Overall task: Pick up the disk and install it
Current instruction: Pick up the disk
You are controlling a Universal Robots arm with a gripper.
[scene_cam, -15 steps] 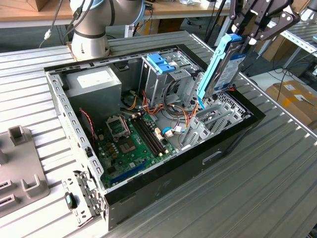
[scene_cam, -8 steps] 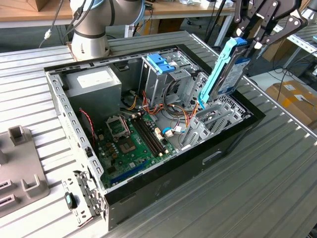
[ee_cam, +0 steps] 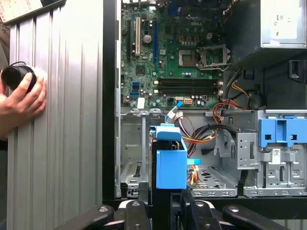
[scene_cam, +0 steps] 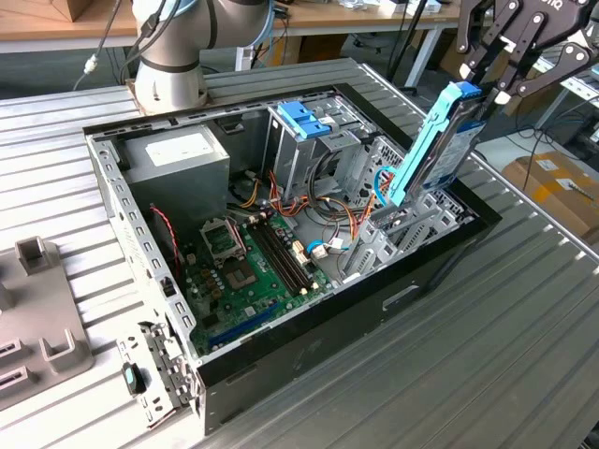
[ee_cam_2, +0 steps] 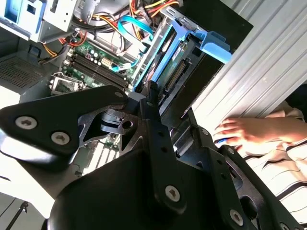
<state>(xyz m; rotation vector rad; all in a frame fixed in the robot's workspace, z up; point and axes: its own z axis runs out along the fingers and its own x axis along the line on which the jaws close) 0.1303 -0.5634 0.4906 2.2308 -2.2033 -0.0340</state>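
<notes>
The disk (scene_cam: 436, 150) is a grey drive in light-blue carrier rails. It stands steeply tilted over the drive bay at the end of the open computer case (scene_cam: 131, 243) on the exterior view's right, its lower end down among the bay's metal walls. My gripper (scene_cam: 483, 94) is shut on the disk's upper end, above the case rim. In the first wrist view the blue carrier (ee_cam: 171, 163) sits between my fingers (ee_cam: 139, 211), above the empty bay. In the second wrist view the disk (ee_cam_2: 168, 62) reaches from my gripper (ee_cam_2: 170, 112) down into the case.
Inside the case are a grey power-supply box (scene_cam: 178, 154), a tall metal cage topped by a blue bracket (scene_cam: 307, 117), the green motherboard (scene_cam: 248, 267) and loose cables. A person's hand (ee_cam: 21, 98) rests on the ribbed table beside the case. A grey fixture (scene_cam: 37, 318) lies at the exterior view's left.
</notes>
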